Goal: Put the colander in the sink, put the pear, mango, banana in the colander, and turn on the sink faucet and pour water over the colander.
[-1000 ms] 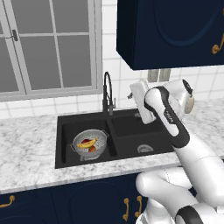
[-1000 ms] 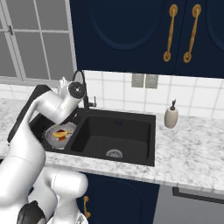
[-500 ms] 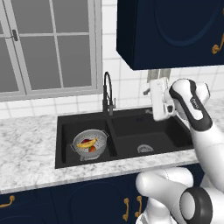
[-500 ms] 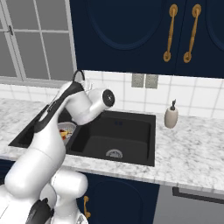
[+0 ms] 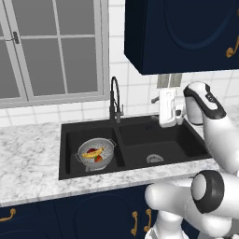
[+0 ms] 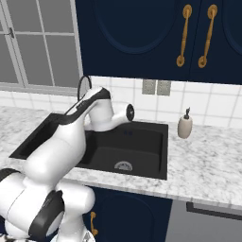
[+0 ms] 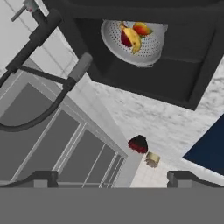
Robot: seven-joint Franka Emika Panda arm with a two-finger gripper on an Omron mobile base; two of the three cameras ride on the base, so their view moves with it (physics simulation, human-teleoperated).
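Sitting in the left basin of the sink (image 5: pixel 186 144), the colander (image 5: pixel 95 153) held the banana (image 5: pixel 92 152) and mango (image 7: pixel 142 29); I couldn't pick out the pear for sure. My gripper (image 7: pixel 112 177) hung over the right basin, fingers wide apart, holding nothing. The faucet (image 5: pixel 115 100) stood behind the sink, left of my arm.

The arm (image 6: pixel 71 137) hides the sink's (image 6: pixel 146 163) left basin in the right view, but the fruit in the colander (image 5: pixel 95 154) is large enough to separate in the hand view.
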